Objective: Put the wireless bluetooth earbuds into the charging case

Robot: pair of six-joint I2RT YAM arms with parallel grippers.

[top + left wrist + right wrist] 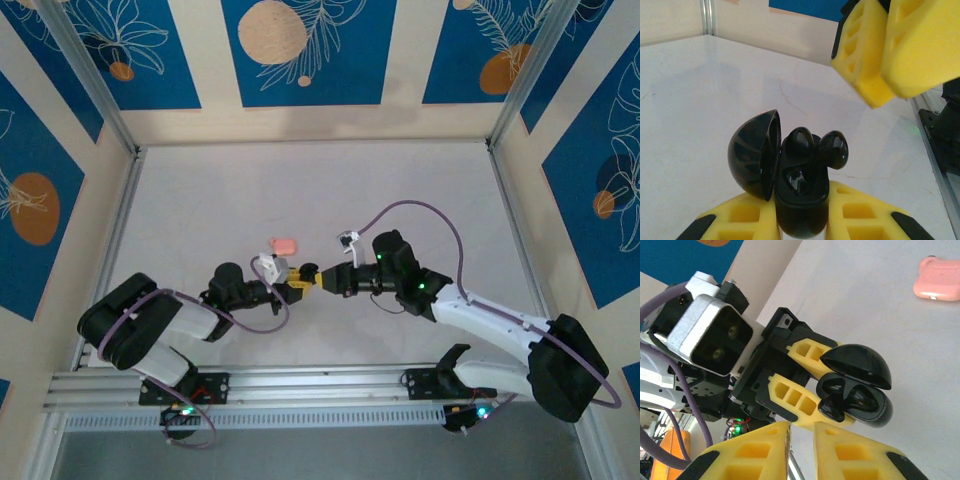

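A black clamshell charging case (800,210) stands lid-open (754,155) in my left gripper (802,197), which is shut on its base. Two glossy black earbuds sit in it: one (799,142) low in its well, the other (834,149) tilted and standing higher. In the right wrist view the same case (875,407) lies between the left fingers (790,395). My right gripper (801,426) hovers just beside the case, jaws a narrow gap apart and holding nothing. From above, the left gripper (290,281) and right gripper (318,277) meet tip to tip at mid-table.
A small salmon-pink rounded-square box (284,245) lies closed on the white table (400,190) just beyond the grippers; it also shows at top right as the pink box (938,278). Aluminium rails run along the table's sides and near edge.
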